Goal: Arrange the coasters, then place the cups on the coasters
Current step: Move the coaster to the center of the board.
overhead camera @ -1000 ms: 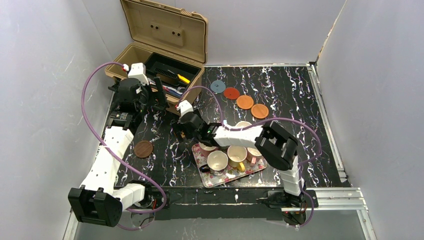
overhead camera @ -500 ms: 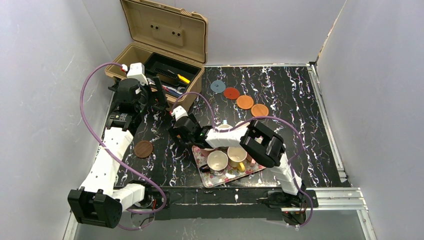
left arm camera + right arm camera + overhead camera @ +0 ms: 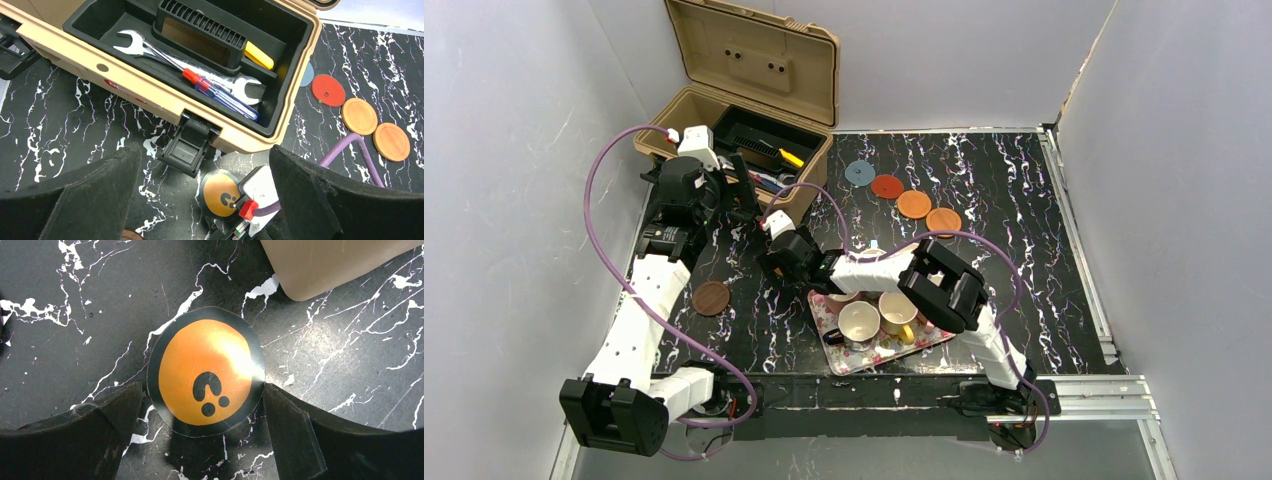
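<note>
While left pincer (image 3: 203, 152) hangs wide open, empty, right pincer (image 3: 202, 389) fully spread, straddling orange coaster (image 3: 206, 367).

A robotics lab test cell, not a lived-in room; plain pale walls (image 3: 514, 150) box in a black marble-patterned table (image 3: 1024, 200) on three sides; bare aluminium rail (image 3: 1084, 388) frames its edge from 3 to 6 o'clock; a left arm (image 3: 639, 310) and a right arm (image 3: 879, 270), white and black, are bolted at 6 o'clock, trailing purple cable (image 3: 345, 146); a tan toolbox (image 3: 724, 110) stands open at 11 o'clock, holding a wrench (image 3: 145, 47) and a screwdriver (image 3: 220, 92).
</note>
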